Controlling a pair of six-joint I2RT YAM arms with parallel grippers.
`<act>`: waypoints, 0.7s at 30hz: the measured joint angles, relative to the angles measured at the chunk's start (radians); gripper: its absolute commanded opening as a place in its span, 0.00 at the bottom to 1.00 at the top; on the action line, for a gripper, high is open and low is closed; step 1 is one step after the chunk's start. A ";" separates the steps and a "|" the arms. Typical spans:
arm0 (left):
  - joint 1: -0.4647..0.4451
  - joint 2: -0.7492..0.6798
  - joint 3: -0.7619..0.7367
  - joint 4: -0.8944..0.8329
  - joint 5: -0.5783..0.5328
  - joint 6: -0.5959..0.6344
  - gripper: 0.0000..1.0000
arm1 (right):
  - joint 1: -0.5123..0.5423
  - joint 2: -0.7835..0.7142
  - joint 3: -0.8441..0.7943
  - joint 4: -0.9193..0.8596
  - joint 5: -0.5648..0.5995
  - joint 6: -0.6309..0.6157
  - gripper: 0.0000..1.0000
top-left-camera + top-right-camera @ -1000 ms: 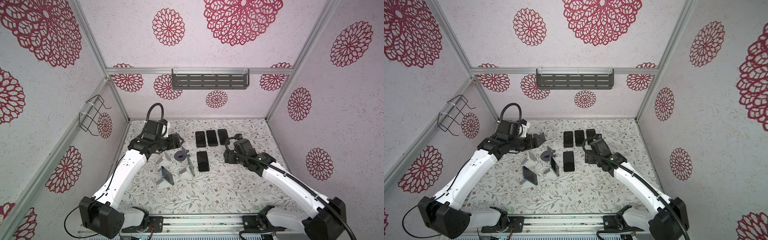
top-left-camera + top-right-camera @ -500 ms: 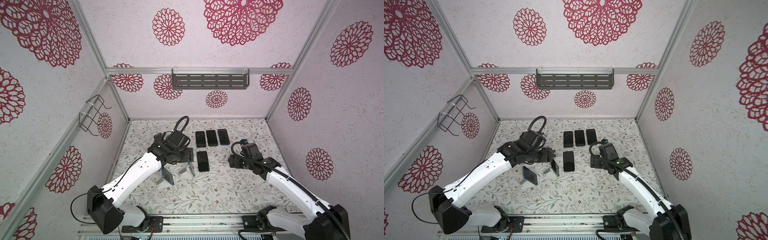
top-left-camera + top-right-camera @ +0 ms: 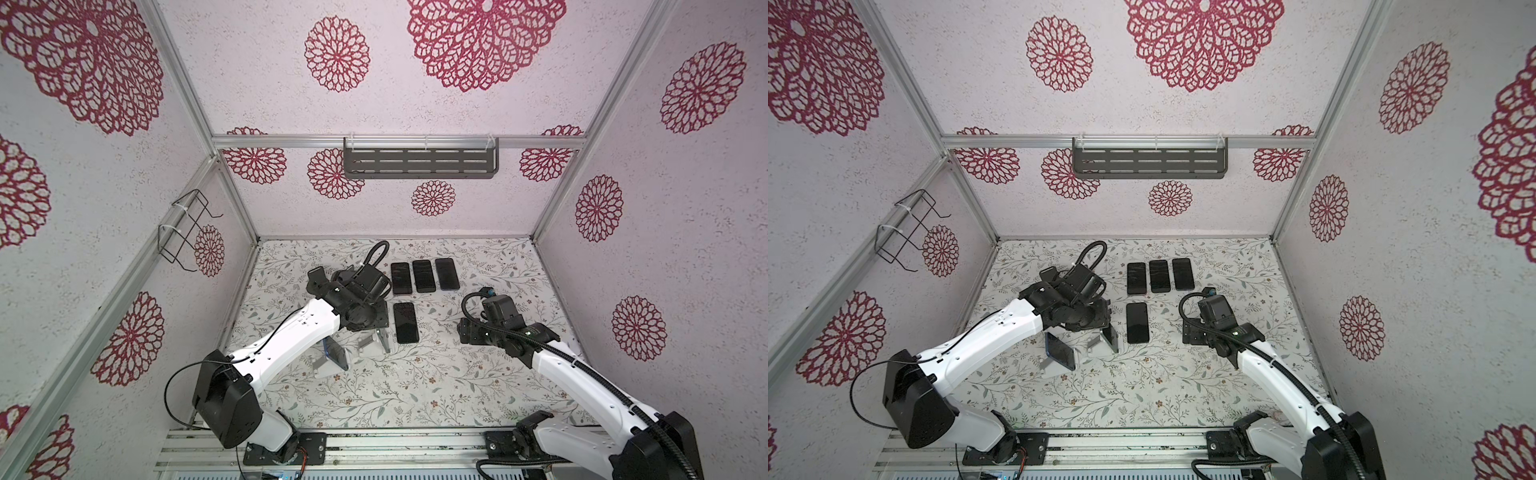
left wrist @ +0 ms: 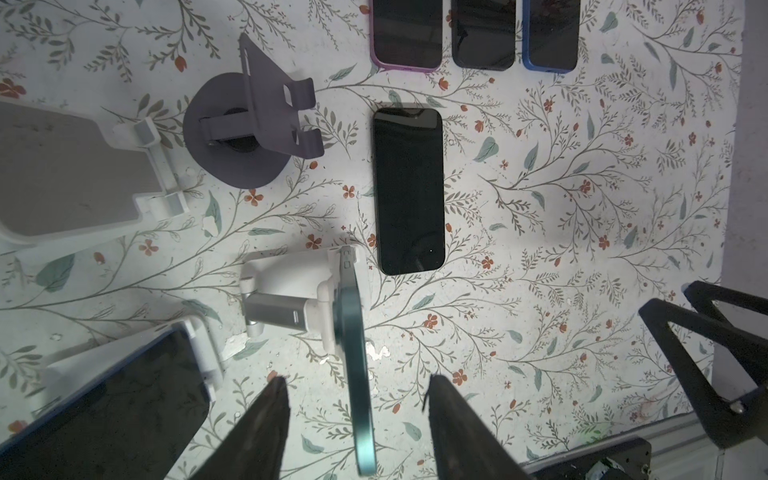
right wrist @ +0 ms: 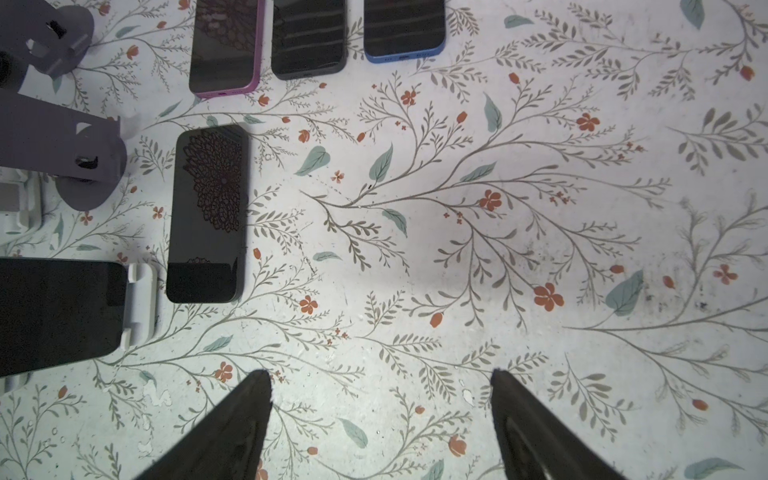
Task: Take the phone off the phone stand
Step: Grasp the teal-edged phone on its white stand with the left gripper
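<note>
Teal phone propped in white phone stand, edge-on between left fingers: spread apart, one on each side, touching neither face. Right fingers spread wide above floral counter, away from stand, holding nothing. Dark phone flat on counter just beside stand.

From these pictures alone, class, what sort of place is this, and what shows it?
Likely a robot test cell: two arms on a base rail, patterned enclosure walls, phones beside stands.
</note>
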 measured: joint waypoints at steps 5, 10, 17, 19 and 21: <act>0.000 0.022 -0.006 0.003 0.012 -0.015 0.45 | -0.001 -0.005 -0.013 0.001 0.006 -0.005 0.85; -0.001 0.029 -0.016 0.010 0.016 -0.024 0.34 | -0.003 -0.008 -0.014 0.002 0.009 -0.010 0.84; -0.001 0.029 -0.023 0.009 0.014 -0.020 0.23 | -0.004 -0.007 -0.013 0.013 0.006 -0.018 0.84; -0.001 0.029 -0.023 0.011 0.015 -0.019 0.20 | -0.004 -0.007 -0.013 0.017 0.004 -0.019 0.84; -0.001 0.029 -0.023 0.013 0.015 -0.018 0.17 | -0.004 -0.007 -0.013 0.019 0.003 -0.020 0.84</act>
